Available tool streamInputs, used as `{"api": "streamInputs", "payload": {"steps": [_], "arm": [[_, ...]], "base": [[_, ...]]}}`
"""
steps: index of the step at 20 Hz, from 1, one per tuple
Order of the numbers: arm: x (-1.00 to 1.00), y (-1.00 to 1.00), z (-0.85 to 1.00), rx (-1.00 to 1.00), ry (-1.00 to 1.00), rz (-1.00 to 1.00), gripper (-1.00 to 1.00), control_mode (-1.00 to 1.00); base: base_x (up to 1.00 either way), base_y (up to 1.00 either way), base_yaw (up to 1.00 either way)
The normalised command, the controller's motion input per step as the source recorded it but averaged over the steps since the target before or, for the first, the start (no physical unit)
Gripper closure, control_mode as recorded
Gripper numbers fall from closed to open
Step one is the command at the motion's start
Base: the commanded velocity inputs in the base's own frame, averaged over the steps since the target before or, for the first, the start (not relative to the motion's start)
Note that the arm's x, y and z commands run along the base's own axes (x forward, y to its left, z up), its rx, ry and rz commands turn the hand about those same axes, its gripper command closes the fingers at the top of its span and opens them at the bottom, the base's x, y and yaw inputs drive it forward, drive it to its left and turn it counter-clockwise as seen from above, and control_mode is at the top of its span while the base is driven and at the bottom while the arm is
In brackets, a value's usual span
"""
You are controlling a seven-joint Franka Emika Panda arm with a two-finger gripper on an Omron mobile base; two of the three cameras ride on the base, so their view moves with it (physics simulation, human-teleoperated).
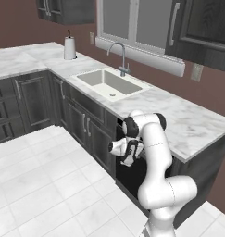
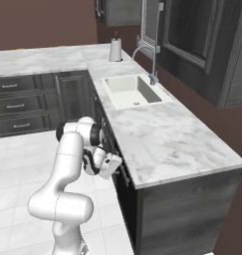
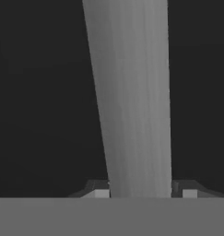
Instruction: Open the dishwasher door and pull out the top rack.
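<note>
Across the far-left corner of the marble counter (image 1: 188,120) a paper-towel roll (image 1: 69,47) stands upright by the wall, well away from the work. Further right the sink (image 1: 109,83) sits sunk into the counter under the window, its curved faucet (image 1: 119,55) rising at the back edge; dark woodgrain cabinet doors (image 1: 88,127) fill the front below it. Just right of those doors comes the dishwasher door (image 1: 132,178), a plain black panel set under the counter edge and, by the look of it, not yet swung down, so the top rack is presumably shut away behind it. The white arm folds forward and down from the base so that the gripper (image 1: 128,155) meets the upper part of that panel, where the handle runs; from the right base view the gripper (image 2: 114,167) presses close against the door's face just under the counter lip. In the hand view the silver-grey bar handle (image 3: 134,101) runs straight up between the two dark fingertips (image 3: 98,190), one on each side and each seeming to touch it, so the jaws look clamped around the bar. That hold suits a pull outward and downward to hinge the door open, which I judge to be the step in hand.
</note>
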Motion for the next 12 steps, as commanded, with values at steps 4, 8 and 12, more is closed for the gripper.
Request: {"api": "streamInputs", "payload": {"steps": [4,8,12], "arm": [[-0.62,0.79,-1.00,0.04,0.04,0.00,1.00,-1.00],[-0.67,0.83,-1.00,0.02,0.02,0.00,1.00,-1.00],[-0.63,0.79,-1.00,0.02,0.02,0.00,1.00,-1.00]], "base": [[0.00,0.00,0.00],[0.00,0.00,0.00],[0.00,0.00,0.00]]}}
